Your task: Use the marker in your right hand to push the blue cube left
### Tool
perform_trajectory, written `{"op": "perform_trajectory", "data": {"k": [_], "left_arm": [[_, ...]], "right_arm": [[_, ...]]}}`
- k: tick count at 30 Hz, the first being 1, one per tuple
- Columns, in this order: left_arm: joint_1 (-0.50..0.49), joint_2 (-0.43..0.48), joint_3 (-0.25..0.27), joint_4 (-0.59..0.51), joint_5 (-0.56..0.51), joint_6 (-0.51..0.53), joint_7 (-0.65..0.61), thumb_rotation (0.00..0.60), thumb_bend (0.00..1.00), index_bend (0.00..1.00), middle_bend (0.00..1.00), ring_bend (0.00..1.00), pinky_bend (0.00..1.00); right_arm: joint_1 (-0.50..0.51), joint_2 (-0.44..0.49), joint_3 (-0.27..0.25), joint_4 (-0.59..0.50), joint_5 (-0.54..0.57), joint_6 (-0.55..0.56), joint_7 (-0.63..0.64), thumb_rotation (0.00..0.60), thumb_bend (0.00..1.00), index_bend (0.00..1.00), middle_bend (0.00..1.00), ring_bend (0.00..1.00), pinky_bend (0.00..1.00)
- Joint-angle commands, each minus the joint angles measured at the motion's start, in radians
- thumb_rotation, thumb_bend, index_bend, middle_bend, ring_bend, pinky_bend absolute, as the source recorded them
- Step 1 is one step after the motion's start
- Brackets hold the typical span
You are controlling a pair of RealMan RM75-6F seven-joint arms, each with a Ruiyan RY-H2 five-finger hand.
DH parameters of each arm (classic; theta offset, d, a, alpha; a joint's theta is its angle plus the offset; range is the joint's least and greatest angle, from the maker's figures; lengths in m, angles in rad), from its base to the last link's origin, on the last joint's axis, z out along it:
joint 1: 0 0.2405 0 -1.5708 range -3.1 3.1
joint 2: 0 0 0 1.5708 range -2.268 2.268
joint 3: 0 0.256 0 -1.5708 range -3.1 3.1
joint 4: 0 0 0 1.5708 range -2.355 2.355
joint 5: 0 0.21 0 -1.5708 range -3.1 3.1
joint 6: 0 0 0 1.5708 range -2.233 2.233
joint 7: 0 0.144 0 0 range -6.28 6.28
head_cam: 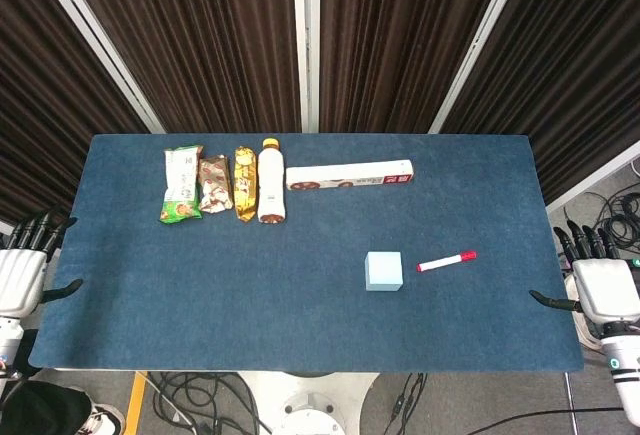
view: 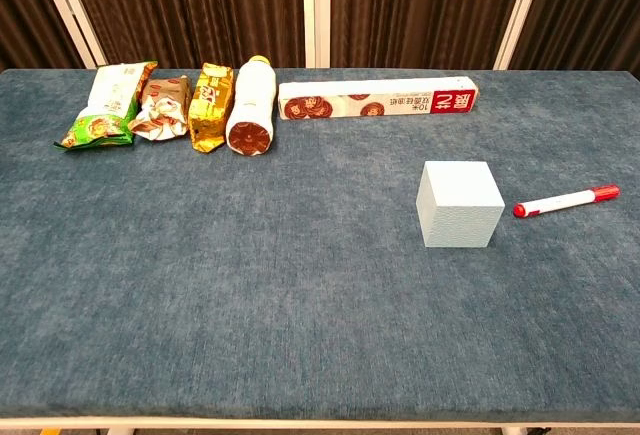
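Note:
A pale blue cube (head_cam: 384, 271) (view: 460, 204) sits on the blue table, right of centre. Just to its right lies a white marker with a red cap (head_cam: 446, 261) (view: 566, 200), flat on the cloth and apart from the cube. My right hand (head_cam: 603, 285) hangs off the table's right edge, fingers spread, holding nothing and well clear of the marker. Beyond the left edge my left hand (head_cam: 25, 268) is likewise empty with its fingers apart. Neither hand appears in the chest view.
Along the back left lie a green snack bag (head_cam: 182, 184), a brown packet (head_cam: 214, 182), a gold packet (head_cam: 245, 183), a bottle on its side (head_cam: 270, 181) and a long white box (head_cam: 349, 175). Cables lie on the floor below the table.

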Motion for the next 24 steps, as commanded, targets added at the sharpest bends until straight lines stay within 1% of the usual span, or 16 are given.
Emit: {"op": "perform_trajectory", "data": {"k": [1, 8, 9, 10, 12, 13, 14, 16, 18, 19, 20, 21, 23, 24], "left_arm": [[0.000, 0.000, 0.002, -0.004, 0.001, 0.000, 0.000, 0.600, 0.04, 0.18, 0.11, 0.01, 0.10], [0.001, 0.006, 0.002, -0.024, 0.001, 0.002, 0.005, 0.600, 0.04, 0.18, 0.11, 0.01, 0.10], [0.000, 0.007, 0.001, -0.026, -0.001, 0.000, 0.006, 0.600, 0.04, 0.18, 0.11, 0.01, 0.10], [-0.001, 0.008, 0.000, -0.028, -0.002, -0.001, 0.006, 0.600, 0.04, 0.18, 0.11, 0.01, 0.10], [-0.002, 0.010, -0.001, -0.032, -0.004, 0.000, 0.005, 0.600, 0.04, 0.18, 0.11, 0.01, 0.10], [-0.002, 0.011, -0.002, -0.034, -0.004, 0.000, 0.003, 0.600, 0.04, 0.18, 0.11, 0.01, 0.10], [-0.002, 0.012, -0.002, -0.036, -0.005, -0.001, 0.002, 0.600, 0.04, 0.18, 0.11, 0.01, 0.10], [-0.003, 0.014, 0.000, -0.040, -0.002, -0.002, -0.004, 0.600, 0.04, 0.18, 0.11, 0.01, 0.10], [-0.004, 0.015, 0.002, -0.039, 0.003, -0.001, -0.006, 0.600, 0.04, 0.18, 0.11, 0.01, 0.10], [-0.004, 0.016, 0.002, -0.040, 0.005, 0.000, -0.007, 0.600, 0.04, 0.18, 0.11, 0.01, 0.10], [-0.003, 0.016, 0.003, -0.041, 0.006, 0.000, -0.008, 0.600, 0.04, 0.18, 0.11, 0.01, 0.10], [-0.004, 0.018, 0.004, -0.045, 0.007, 0.001, -0.010, 0.600, 0.04, 0.18, 0.11, 0.01, 0.10], [-0.002, 0.021, 0.005, -0.048, 0.010, 0.006, -0.011, 0.600, 0.04, 0.18, 0.11, 0.01, 0.10], [-0.001, 0.022, 0.005, -0.050, 0.012, 0.008, -0.011, 0.600, 0.04, 0.18, 0.11, 0.01, 0.10]], "right_arm": [[-0.001, -0.005, 0.001, 0.004, 0.001, -0.008, 0.002, 0.253, 0.00, 0.00, 0.00, 0.00, 0.00], [-0.003, 0.004, 0.005, -0.005, -0.023, -0.006, 0.027, 0.261, 0.00, 0.00, 0.01, 0.00, 0.00], [-0.003, 0.003, 0.008, -0.003, -0.031, -0.001, 0.037, 0.276, 0.00, 0.00, 0.02, 0.00, 0.00], [-0.003, 0.000, 0.010, 0.000, -0.036, 0.003, 0.044, 0.311, 0.00, 0.01, 0.04, 0.00, 0.00], [0.001, -0.012, 0.016, 0.017, -0.048, 0.012, 0.041, 0.404, 0.00, 0.04, 0.07, 0.00, 0.01], [0.004, -0.019, 0.019, 0.027, -0.050, 0.012, 0.033, 0.483, 0.00, 0.09, 0.11, 0.01, 0.03], [0.008, -0.026, 0.022, 0.036, -0.052, 0.012, 0.027, 0.538, 0.00, 0.13, 0.14, 0.03, 0.04], [0.022, -0.045, 0.030, 0.059, -0.058, 0.002, 0.027, 0.592, 0.00, 0.21, 0.20, 0.07, 0.04], [0.051, -0.054, 0.038, 0.080, -0.063, -0.039, 0.053, 0.600, 0.00, 0.28, 0.26, 0.12, 0.05], [0.068, -0.055, 0.041, 0.085, -0.063, -0.066, 0.071, 0.600, 0.00, 0.31, 0.29, 0.16, 0.09], [0.087, -0.054, 0.044, 0.090, -0.068, -0.095, 0.093, 0.600, 0.00, 0.33, 0.32, 0.21, 0.17], [0.116, -0.055, 0.046, 0.104, -0.084, -0.132, 0.128, 0.600, 0.00, 0.36, 0.35, 0.29, 0.29], [0.160, -0.059, 0.042, 0.144, -0.112, -0.194, 0.174, 0.600, 0.00, 0.40, 0.42, 0.53, 0.68], [0.189, -0.067, 0.037, 0.177, -0.130, -0.232, 0.193, 0.600, 0.00, 0.41, 0.43, 0.64, 0.83]]}}
